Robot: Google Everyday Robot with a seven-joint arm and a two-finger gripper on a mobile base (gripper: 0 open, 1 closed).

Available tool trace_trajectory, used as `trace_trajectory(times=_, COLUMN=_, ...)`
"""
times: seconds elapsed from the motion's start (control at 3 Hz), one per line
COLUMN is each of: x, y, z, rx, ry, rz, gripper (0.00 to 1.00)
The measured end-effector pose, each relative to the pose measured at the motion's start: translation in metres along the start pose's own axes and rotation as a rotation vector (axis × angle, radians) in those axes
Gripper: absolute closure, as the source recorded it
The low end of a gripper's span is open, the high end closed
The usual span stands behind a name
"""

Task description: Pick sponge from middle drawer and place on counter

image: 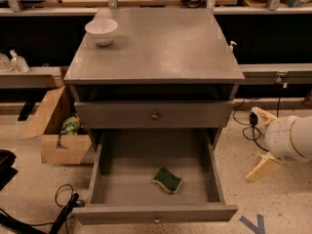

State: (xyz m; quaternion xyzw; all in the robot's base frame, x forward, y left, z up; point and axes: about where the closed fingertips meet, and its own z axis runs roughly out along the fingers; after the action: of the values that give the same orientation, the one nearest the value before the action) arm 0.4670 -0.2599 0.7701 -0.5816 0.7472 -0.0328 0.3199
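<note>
Counter (pixel 161 48): one bowl (pixel 101 30); middle drawer (pixel 131 179): one sponge (pixel 167 180); gripper (pixel 253 145) beside drawer, agape, empty.

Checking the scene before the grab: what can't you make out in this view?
All in the camera view:
- Gripper, open, right of the middle drawer: its arm is cut off by the right edge.
- Sponge underside: hidden against the drawer floor.
- Inside of the upper drawer: hidden behind its closed front.
</note>
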Motion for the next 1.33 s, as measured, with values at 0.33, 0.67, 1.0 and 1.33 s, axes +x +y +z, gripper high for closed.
trace_trajectory(times=0.33, x=0.004, y=0.022, z=0.036, rx=-0.027, ry=-0.069, rz=0.053, gripper=0.0)
trace_trajectory(times=0.67, x=0.008, y=0.053, z=0.1, rx=-0.056, ry=-0.166, rz=0.129, gripper=0.0)
trace_trajectory(times=1.0, x=0.009, y=0.071, z=0.15, rx=-0.08, ry=-0.209, rz=0.175, gripper=0.0)
trace_trajectory(times=1.33, x=0.007, y=0.078, z=0.198, rx=-0.106, ry=-0.219, rz=0.197, gripper=0.0)
